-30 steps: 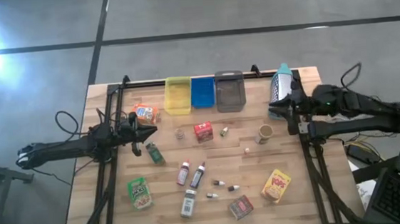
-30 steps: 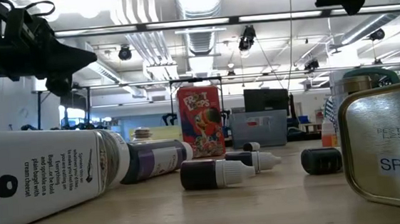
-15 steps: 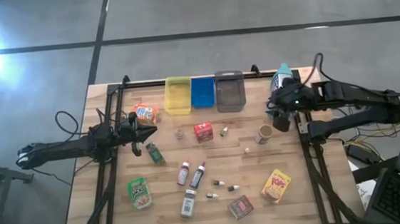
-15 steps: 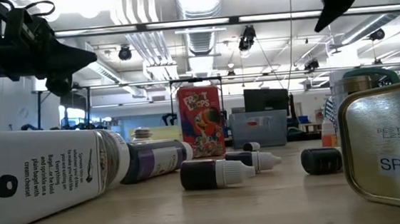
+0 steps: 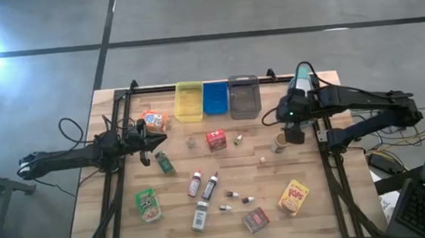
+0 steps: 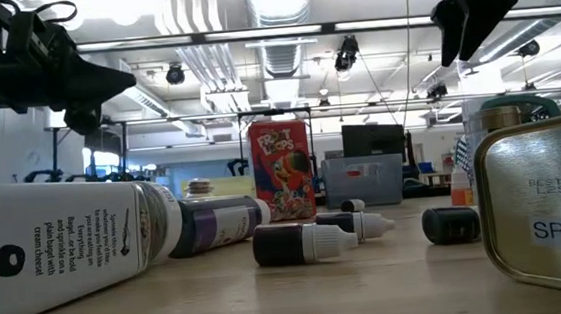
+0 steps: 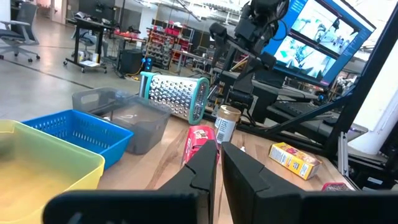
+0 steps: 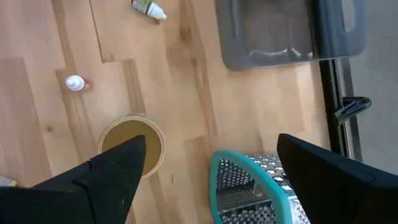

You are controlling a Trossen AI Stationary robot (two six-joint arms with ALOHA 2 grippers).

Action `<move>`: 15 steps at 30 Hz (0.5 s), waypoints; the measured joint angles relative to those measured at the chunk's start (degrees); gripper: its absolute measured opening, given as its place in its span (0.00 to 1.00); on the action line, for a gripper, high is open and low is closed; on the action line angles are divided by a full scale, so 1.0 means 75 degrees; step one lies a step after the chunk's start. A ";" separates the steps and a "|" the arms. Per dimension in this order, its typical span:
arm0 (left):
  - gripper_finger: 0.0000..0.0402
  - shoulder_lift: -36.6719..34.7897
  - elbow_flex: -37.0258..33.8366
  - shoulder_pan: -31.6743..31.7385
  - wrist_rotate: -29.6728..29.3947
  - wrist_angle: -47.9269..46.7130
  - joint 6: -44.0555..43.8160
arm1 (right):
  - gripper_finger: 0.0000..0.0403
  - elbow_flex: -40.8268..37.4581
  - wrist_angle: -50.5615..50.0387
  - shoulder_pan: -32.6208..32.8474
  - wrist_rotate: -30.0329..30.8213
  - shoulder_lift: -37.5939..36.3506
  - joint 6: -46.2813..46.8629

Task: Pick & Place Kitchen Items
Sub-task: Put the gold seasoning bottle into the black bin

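Note:
Kitchen items lie scattered on the wooden table: a brown cup [image 5: 281,141] [image 8: 132,144] standing on its base, a red box [image 5: 216,139], an orange pouch [image 5: 154,120], a green pouch [image 5: 148,204], a yellow box [image 5: 294,197], slim dark bottles [image 5: 210,186] and a spice tin [image 5: 256,220]. My right gripper [image 5: 293,131] [image 8: 211,180] hangs open above the table, pointing steeply down, just right of the cup and touching nothing. My left gripper [image 5: 161,140] [image 7: 219,165] waits shut and level at the table's left, holding nothing.
Yellow [image 5: 189,102], blue [image 5: 215,97] and grey [image 5: 244,96] trays stand in a row at the far edge. A teal-framed grater [image 5: 299,85] [image 8: 261,186] lies at the far right, close under my right arm. Tiny vials [image 5: 238,198] lie mid-table.
My right gripper has come down a little, nearly in place, tipped from nearly level to steeply downward, and opened its fingers wide. My left arm has kept still, and no item has moved.

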 joint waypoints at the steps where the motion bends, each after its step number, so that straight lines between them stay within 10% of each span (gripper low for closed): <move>1: 0.08 0.0000 0.0000 0.0000 0.0000 0.0001 0.0000 | 0.90 0.0034 0.0000 0.0000 -0.0032 0.0079 -0.0057; 15: 0.08 0.0000 0.0000 0.0000 -0.0003 0.0041 0.0006 | 0.86 0.0014 0.0006 0.0000 -0.0409 0.0582 -0.0500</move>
